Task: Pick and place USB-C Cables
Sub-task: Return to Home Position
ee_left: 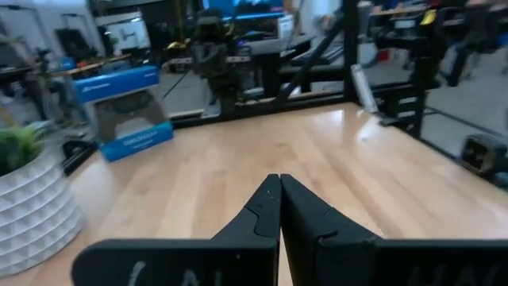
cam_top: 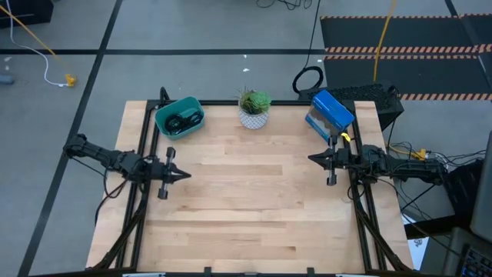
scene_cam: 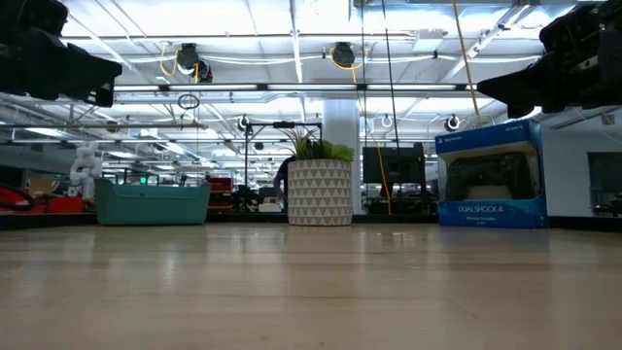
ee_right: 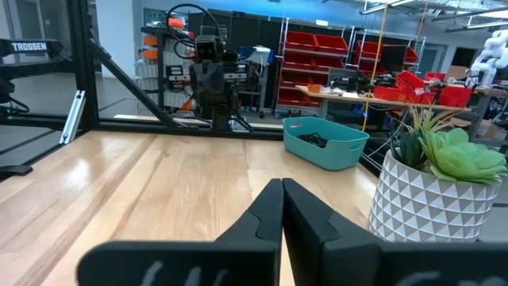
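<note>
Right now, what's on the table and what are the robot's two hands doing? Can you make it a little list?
table: wooden, with a black frame
teal bin: far left corner of the table
cables: dark bundles lying inside the teal bin; the number is unclear
plant: in a white patterned pot, at the middle of the far edge
blue box: far right corner
left gripper: shut, holding nothing, raised over the left side, pointing inward
right gripper: shut, holding nothing, raised over the right side, pointing inward
</note>
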